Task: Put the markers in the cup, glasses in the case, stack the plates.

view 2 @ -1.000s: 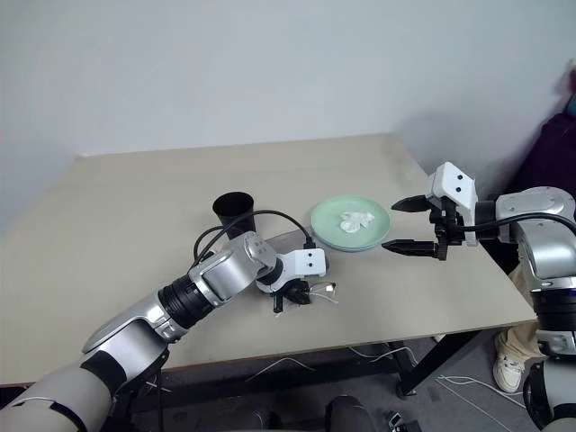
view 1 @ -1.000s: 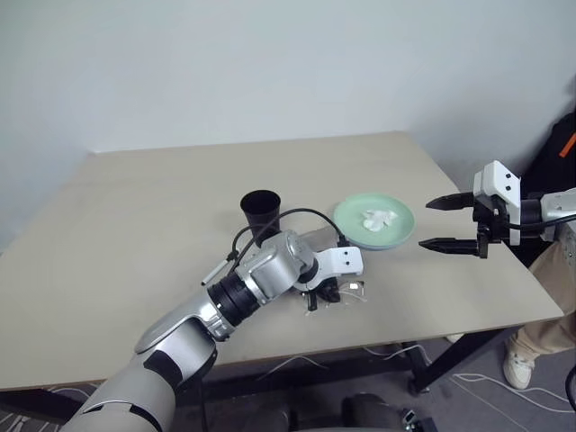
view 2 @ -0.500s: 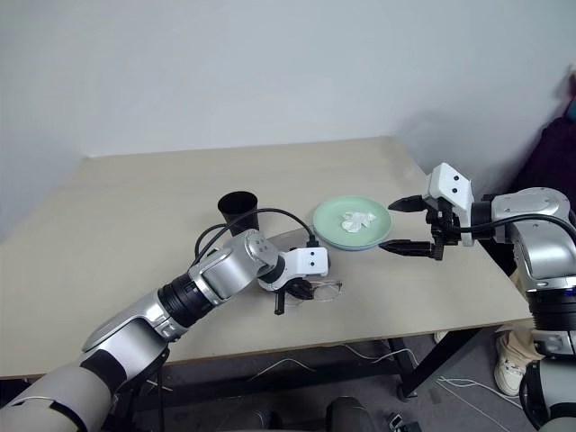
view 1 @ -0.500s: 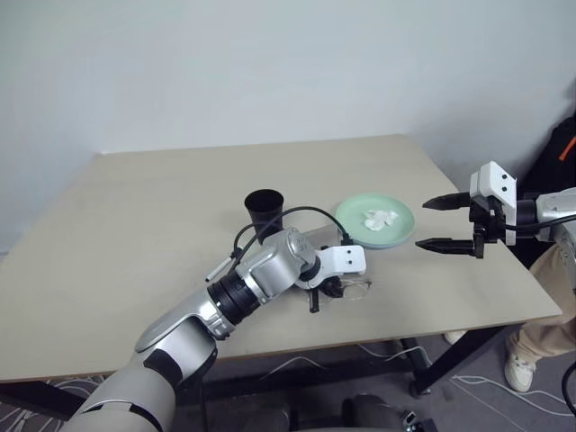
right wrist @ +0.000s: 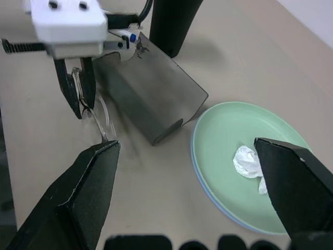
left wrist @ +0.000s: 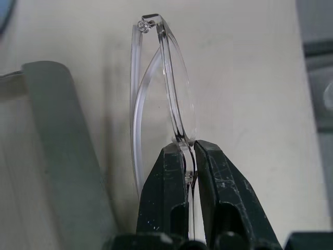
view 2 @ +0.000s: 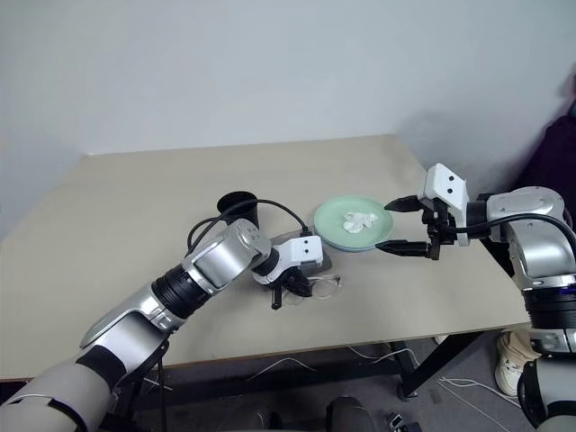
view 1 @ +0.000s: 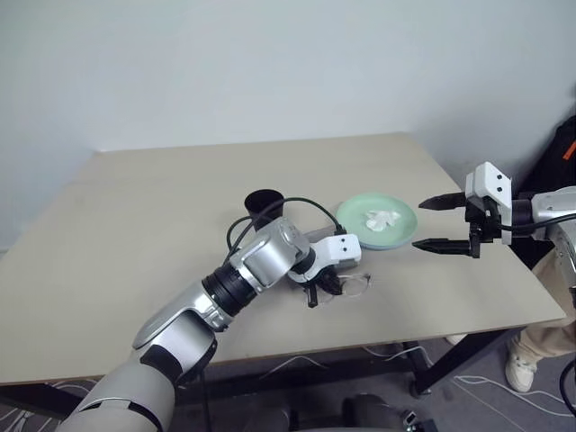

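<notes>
Table (view 1: pixel 135 225): beige top, holds all task items. Mint green plate (view 1: pixel 396 229) sits toward the robot's right, stacked on the light blue plate (right wrist: pixel 208 190), whose rim shows just beneath it; crumpled white tissue (view 1: pixel 380 219) lies on the green plate. Grey case (right wrist: pixel 148 101) lies open on the table between the cup and the plates, beside the left gripper. Black cup (view 1: pixel 261 205) stands upright behind the left forearm. Left gripper (left wrist: pixel 189 156) points down at the table, fingers pinched together on the frame of the glasses (left wrist: pixel 166 99); the glasses sit just beside the case, above the tabletop. Right gripper (view 1: pixel 441 223) hovers past the plates, fingers spread wide, holding nothing. One marker (view 1: pixel 213 269) lies on the table beside the left forearm.
</notes>
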Robot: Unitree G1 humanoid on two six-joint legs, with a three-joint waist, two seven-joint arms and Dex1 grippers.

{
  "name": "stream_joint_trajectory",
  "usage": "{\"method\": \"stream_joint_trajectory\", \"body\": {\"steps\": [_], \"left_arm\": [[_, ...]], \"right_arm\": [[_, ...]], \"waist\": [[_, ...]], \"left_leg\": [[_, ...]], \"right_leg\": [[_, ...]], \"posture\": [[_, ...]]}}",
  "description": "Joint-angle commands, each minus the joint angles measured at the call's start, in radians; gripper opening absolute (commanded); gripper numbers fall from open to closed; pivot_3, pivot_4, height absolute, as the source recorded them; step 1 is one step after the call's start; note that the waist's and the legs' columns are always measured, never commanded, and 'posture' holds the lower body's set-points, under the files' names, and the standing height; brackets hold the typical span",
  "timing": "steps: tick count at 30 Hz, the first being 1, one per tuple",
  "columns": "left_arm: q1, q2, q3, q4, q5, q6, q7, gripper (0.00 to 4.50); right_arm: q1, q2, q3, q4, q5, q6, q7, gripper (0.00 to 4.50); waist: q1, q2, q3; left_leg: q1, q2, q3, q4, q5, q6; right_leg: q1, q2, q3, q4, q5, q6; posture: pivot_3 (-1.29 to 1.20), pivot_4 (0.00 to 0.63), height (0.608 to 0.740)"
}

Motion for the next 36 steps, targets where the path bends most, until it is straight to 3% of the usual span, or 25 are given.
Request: {"method": "stream_joint_trajectory", "body": {"steps": [1,11,19,36], "left_arm": [[-0.057,-0.016,0.057,-0.001,-0.056,0.078,-0.018,0.26],[-0.09,-0.015,0.043,0.048,-0.098,0.167,0.018,3.69],[-0.091,0.003,-0.013,0.048,-0.04,0.072,0.059,3.69],[-0.126,-0.071,-0.059,0.066,0.006,0.08,0.114,3.69]], "right_arm": [[-0.035,0.003,-0.006,-0.006,0.001,-0.015,-0.007,4.5],[-0.035,0.004,0.0,-0.008,0.003,-0.011,-0.011,4.5],[-0.031,0.007,0.002,-0.01,0.003,-0.011,-0.014,4.5],[-0.027,0.01,0.005,-0.015,0.005,-0.007,-0.025,4.5]], "waist": [[0.0,0.0,0.0],[0.0,0.0,0.0],[0.0,0.0,0.0],[0.001,0.0,0.0]], "left_leg": [[0.0,0.0,0.0,0.0,-0.001,0.0],[0.0,-0.001,-0.001,0.0,-0.002,0.003],[0.0,0.0,0.0,0.002,-0.002,0.003],[0.0,-0.001,0.0,0.002,-0.002,0.003]], "right_leg": [[0.0,0.0,0.0,0.0,0.0,0.0],[0.0,0.0,0.0,0.0,0.0,0.0],[0.001,0.0,0.0,0.0,0.0,0.0],[0.0,0.0,0.0,0.0,0.0,0.0]], "posture": [[0.0,0.0,0.727],[0.0,0.0,0.727],[0.0,0.0,0.727],[0.0,0.0,0.727]]}}
